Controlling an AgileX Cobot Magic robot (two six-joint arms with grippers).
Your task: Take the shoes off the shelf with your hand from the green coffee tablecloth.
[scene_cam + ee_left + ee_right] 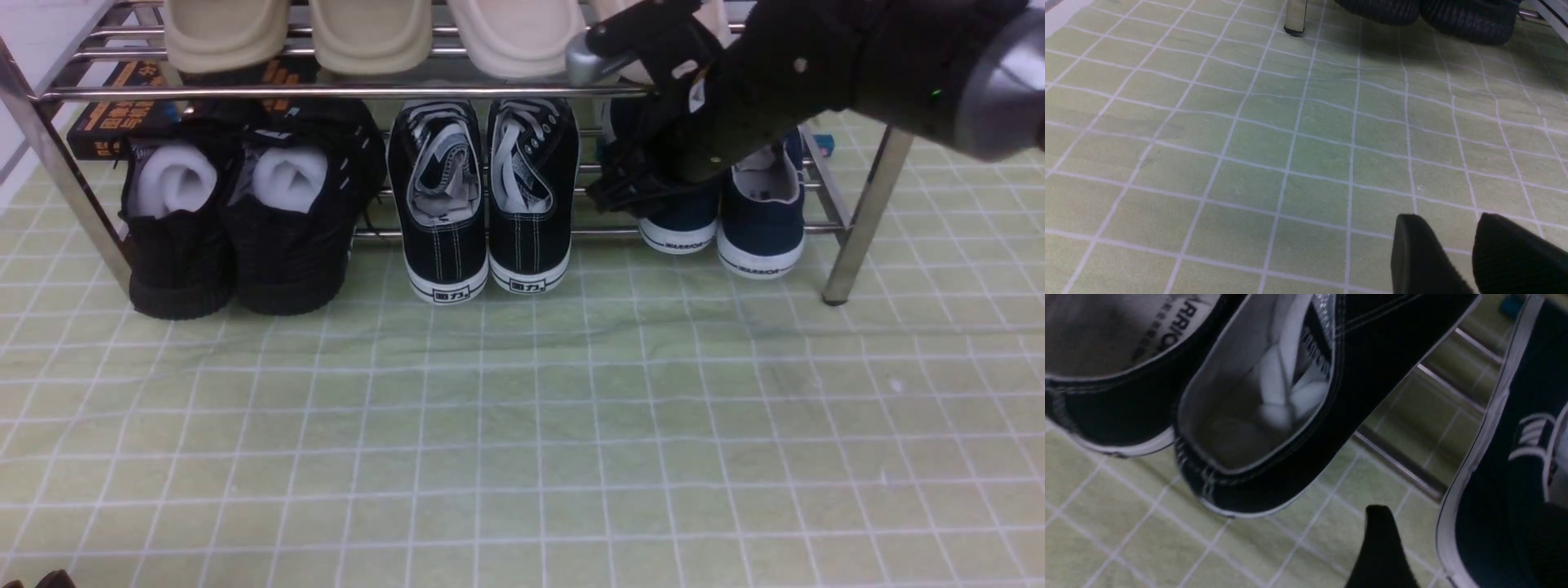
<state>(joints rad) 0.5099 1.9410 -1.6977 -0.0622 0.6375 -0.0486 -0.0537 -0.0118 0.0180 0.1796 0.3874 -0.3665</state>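
Observation:
The navy shoes [763,233] stand side by side on the right end of the shelf's lower tier, heels toward me, over the green tablecloth [522,408]. The steel shelf [326,92] spans the back. My right gripper [624,192] reaches in from the upper right, just left of the left navy shoe [682,224]. In the right wrist view its jaws stand open [1457,547], gripping nothing; one finger [1380,547] hangs over the cloth beside the navy shoe [1274,416]. My left gripper [1449,249] hovers low over bare cloth, fingers apart.
Black lace-up sneakers [486,204] sit mid-shelf, one close by my right gripper [1490,465]. Bulky black shoes [237,220] fill the left end. Beige slippers [367,33] line the upper tier. A shelf leg [857,220] stands at the right. A dark box [114,114] lies behind.

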